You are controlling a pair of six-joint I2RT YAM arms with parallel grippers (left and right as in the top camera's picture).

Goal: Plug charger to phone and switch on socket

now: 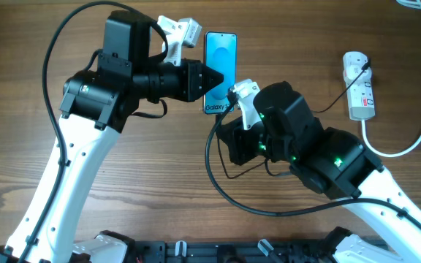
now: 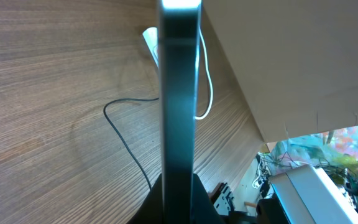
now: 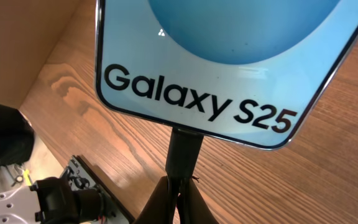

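The phone [image 1: 221,52], with a cyan screen and "Galaxy S25" text, is held off the table. My left gripper [image 1: 212,77] is shut on its left edge. In the left wrist view the phone [image 2: 179,93] stands edge-on between the jaws [image 2: 179,198]. My right gripper [image 1: 227,115] is shut on the charger's dark plug [image 3: 185,151]. The plug's tip meets the bottom edge of the phone [image 3: 216,62], just above the fingertips [image 3: 182,190]. I cannot tell whether it is seated. The thin black cable [image 1: 333,104] runs to the white socket [image 1: 359,86] at the right.
The socket's thick white cord [image 1: 415,142] loops off to the right edge. The socket [image 2: 149,38] and the thin cable [image 2: 124,134] also show behind the phone in the left wrist view. The arms' black cables [image 1: 229,191] loop beside their own arms.
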